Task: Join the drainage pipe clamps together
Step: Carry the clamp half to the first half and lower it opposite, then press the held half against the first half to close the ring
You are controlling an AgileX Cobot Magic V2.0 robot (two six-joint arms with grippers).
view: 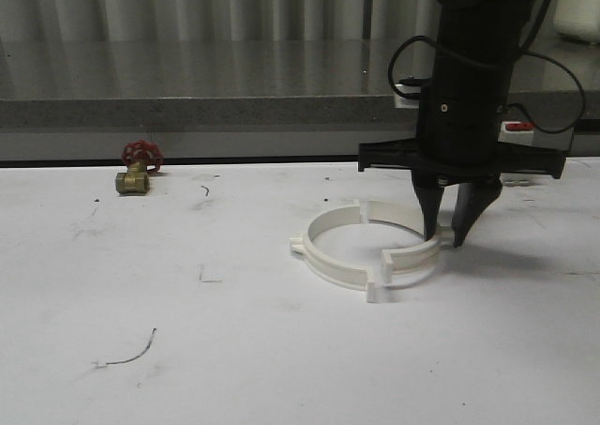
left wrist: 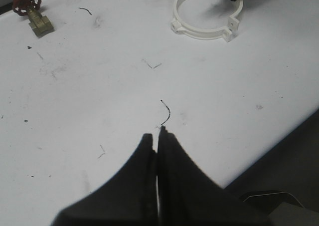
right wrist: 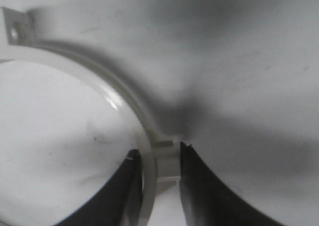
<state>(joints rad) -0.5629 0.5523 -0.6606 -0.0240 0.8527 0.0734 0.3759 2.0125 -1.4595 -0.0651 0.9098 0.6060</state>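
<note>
We see the right gripper pointing straight down at the right side of the white ring, one fingertip inside the band and one outside. In the right wrist view its fingers are closed on the band, with no clear gap on either side of the plastic. The left gripper hangs above bare table, its two fingertips pressed together with nothing between them.

The left half of the drainage pipe clamps lies flat on the white table and the right half is held slightly above it, right of centre in the front view. The two half-rings sit facing each other and form a ring: the right half, held by the fingers, is a little raised and not yet lined up with the left half. Their end tabs stand close at the near joint, but are not yet locked. A tab with a hole shows at one end of the band in the right wrist view.

Around the ring the tabletop is open on the near and left sides, marked by scuffs and a thin dark curl. A brass valve with a red handwheel sits well apart, near the far left edge. Behind the table runs a grey ledge.
</note>
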